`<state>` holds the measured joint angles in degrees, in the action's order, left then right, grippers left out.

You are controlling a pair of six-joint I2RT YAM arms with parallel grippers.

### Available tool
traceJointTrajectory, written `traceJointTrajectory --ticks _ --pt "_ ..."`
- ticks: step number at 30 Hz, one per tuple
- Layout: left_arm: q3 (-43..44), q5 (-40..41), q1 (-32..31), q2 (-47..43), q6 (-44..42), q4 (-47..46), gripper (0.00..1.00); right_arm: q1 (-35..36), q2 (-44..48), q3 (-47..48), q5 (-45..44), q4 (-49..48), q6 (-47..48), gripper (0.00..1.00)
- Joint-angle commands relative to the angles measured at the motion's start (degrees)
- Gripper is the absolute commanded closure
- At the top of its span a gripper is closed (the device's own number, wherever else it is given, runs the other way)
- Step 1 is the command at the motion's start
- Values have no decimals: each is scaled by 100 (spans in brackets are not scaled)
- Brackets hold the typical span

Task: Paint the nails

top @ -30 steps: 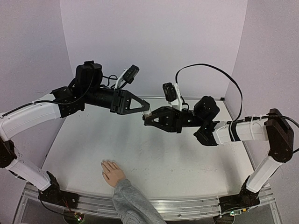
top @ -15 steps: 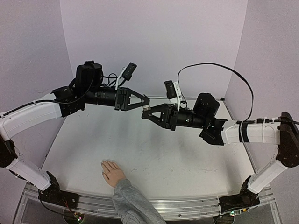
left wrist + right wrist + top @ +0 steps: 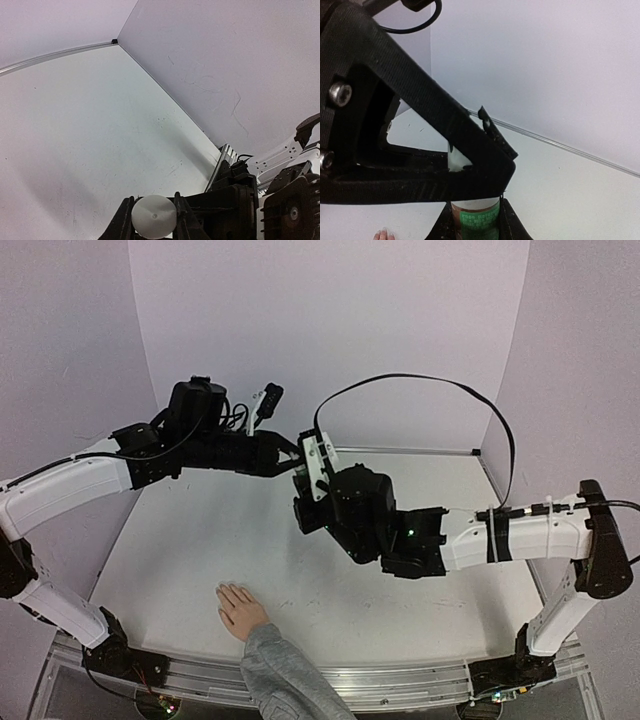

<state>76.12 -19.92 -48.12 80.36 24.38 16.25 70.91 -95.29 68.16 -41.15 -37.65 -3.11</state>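
The small flesh-coloured hand (image 3: pixel 240 608) with a grey knit sleeve (image 3: pixel 285 675) lies palm down near the table's front edge. Its pale nails (image 3: pixel 225 590) are tiny; its fingertips also show in the right wrist view (image 3: pixel 382 234). Both grippers meet in mid-air above the table's middle. My right gripper (image 3: pixel 304 478) (image 3: pixel 475 206) is shut on a small bottle (image 3: pixel 479 222) with a green label. My left gripper (image 3: pixel 296 455) (image 3: pixel 154 206) is shut on the bottle's whitish round cap (image 3: pixel 154 216) (image 3: pixel 456 161), directly above the bottle.
White table (image 3: pixel 200 540) with lilac walls at the back and sides. A metal rail (image 3: pixel 420 451) runs along the back edge. The right arm's black cable (image 3: pixel 430 380) arcs above the table. The arms' bases stand at the front corners.
My right arm has swung left and its wrist has turned, bringing the bottle up against my left gripper. The left gripper has stayed nearly in place. The hand has not moved.
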Motion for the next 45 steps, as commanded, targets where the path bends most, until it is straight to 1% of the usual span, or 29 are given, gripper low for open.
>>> traceJointTrajectory --ticks 1,2,5,6,8,11,12,15,20,22,23,28,31,34,36,40,42,45 --pt "145 47 -68 -77 -26 365 94 -139 457 -116 484 -755 518 100" --pt "141 -15 -67 -93 -62 355 85 -236 558 -241 917 -806 480 100" --pt "197 -459 -7 -179 -73 276 45 -634 866 -514 2105 -754 96 100" --pt "164 -705 7 -229 -58 156 35 -761 1018 -619 2603 -737 -25 100" --pt "50 -1096 29 -355 -65 -120 20 -1078 1283 -935 3863 -901 -217 100" --pt "-80 -1238 95 -576 36 -383 5 -1562 1437 -1184 6198 -1235 -723 100" --pt "-149 -1322 111 -623 105 -550 1 -1643 1415 -1175 6694 -1270 -856 100" --pt "-309 -1718 143 -659 227 -1026 0 -1682 1320 -1260 7627 -1644 -1120 100" --pt "-223 -1975 137 -622 319 -1256 2 -1710 1258 -1278 8448 -2584 -1782 100" --pt "-225 -2113 132 -629 264 -1309 14 -1704 1243 -1317 8492 -2758 -1863 100" --pt "-232 -2158 135 -641 256 -1309 19 -1716 1229 -1314 8417 -2765 -1883 100" --pt "-269 -2401 60 -637 190 -1352 27 -1739 1214 -1310 8456 -2829 -2007 100" --pt "-178 -2552 6 -560 181 -1361 40 -1739 1194 -1277 8452 -2861 -2022 100" --pt "-156 -2515 -28 -530 157 -1361 48 -1739 1118 -1192 8465 -2862 -2056 100" --pt "-165 -2484 -46 -513 133 -1361 56 -1739 1071 -1138 8414 -2854 -2078 100" --pt "-217 -2371 -74 -517 78 -1353 76 -1739 1083 -1100 7870 -2652 -1970 100" --pt "-278 -2261 -81 -548 46 -1353 82 -1739 1130 -1067 7284 -2318 -1811 100" --pt "-372 -1933 -92 -598 23 -1296 91 -1730 1151 -905 6053 -1705 -1522 100"
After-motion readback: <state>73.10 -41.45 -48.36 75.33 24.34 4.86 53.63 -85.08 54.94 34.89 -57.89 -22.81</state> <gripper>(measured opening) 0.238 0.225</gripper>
